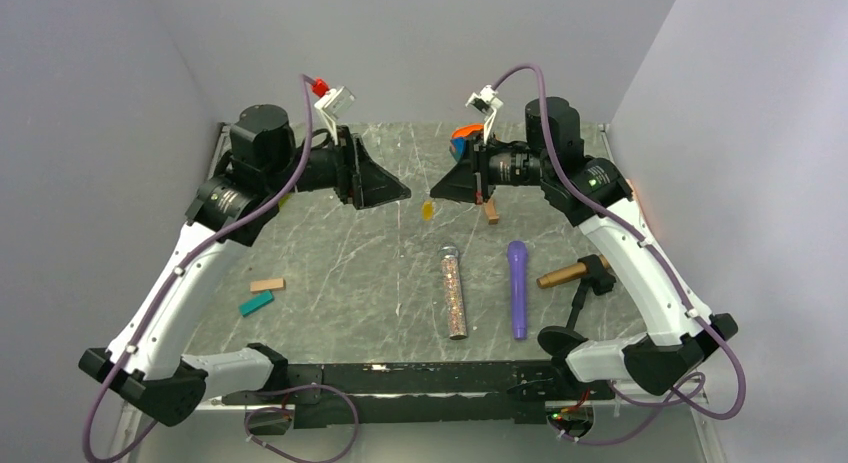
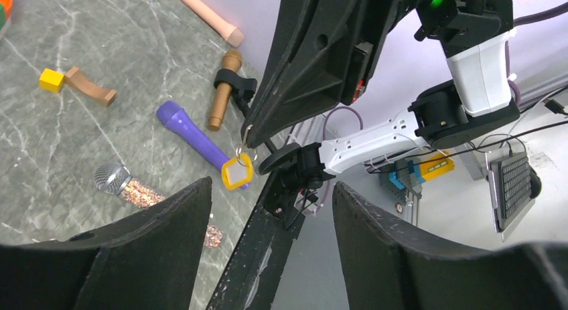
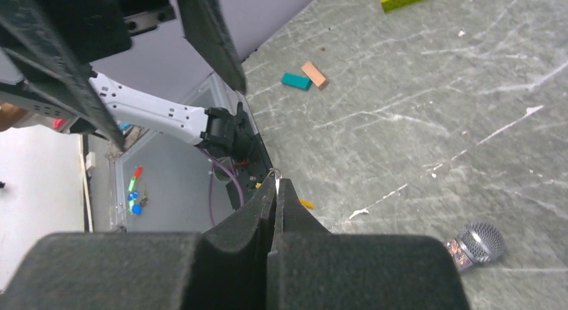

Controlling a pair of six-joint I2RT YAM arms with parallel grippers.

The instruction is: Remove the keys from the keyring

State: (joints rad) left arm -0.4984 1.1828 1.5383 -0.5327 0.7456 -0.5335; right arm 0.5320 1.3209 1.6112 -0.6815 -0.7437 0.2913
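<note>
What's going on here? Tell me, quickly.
The right gripper is shut on the keyring and holds it up above the table, with a small yellow key dangling from it. The left gripper faces it with its jaws open, a short way off and touching nothing. The key is not yet off the ring.

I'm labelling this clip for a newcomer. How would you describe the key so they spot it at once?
Over the far middle of the table, the left gripper and right gripper point at each other. A small ring hangs from the right gripper's shut tips, and the key dangles from it. Unlike the yellow cube lying on the table, it is flat, yellow and in the air.
</note>
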